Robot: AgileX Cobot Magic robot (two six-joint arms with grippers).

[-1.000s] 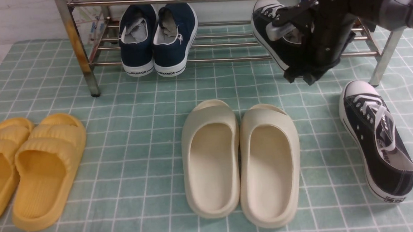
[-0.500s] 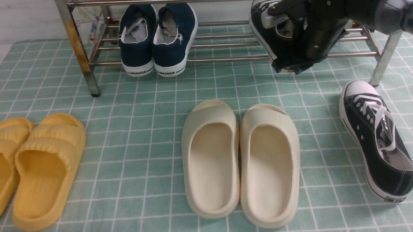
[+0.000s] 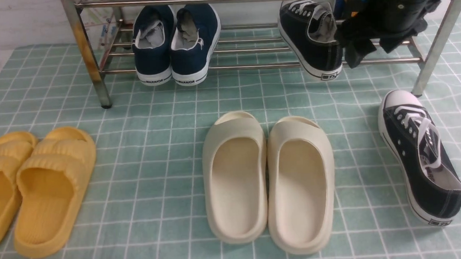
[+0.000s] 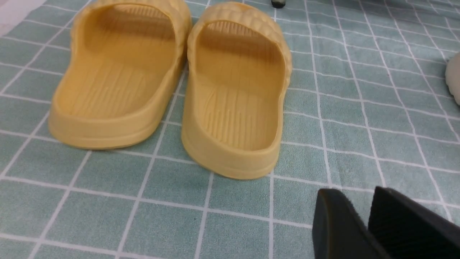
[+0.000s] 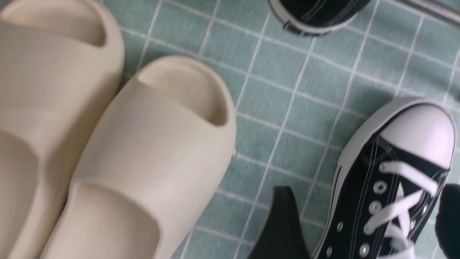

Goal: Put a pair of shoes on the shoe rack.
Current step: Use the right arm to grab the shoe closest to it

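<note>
Here: right claw (image 5: 364, 189) wide and empty, one sneaker shelved, one on the floor

The right claw's two black fingers (image 5: 284, 223) stand far apart and clasp nothing. Its wrist camera looks down on the second black sneaker (image 3: 420, 154), which lies well below it. The left claw (image 4: 355, 192) sits low over the green checked cloth (image 3: 154, 122), near the yellow slides (image 4: 172, 86). Its fingers are nearly together, with only a thin gap and nothing between them.

The first black sneaker (image 3: 313, 36) rests on the lower bars of the shoe rack (image 3: 226, 68), towards its right end. It is slanted, toe to the back, and its heel juts past the front bar. The right arm (image 3: 399, 7) is just beside it; whether they touch I cannot tell. The second black sneaker lies on the cloth, its white toe cap close to the rack's front right leg.

Bare bars lie open between the shelved sneaker and the navy slip-ons (image 3: 177, 44). A strip of cloth separates the floor sneaker from the cream slides (image 3: 269, 179).

The navy heels read WARRIOR. The black sneakers' heel tags are too small to read.
</note>
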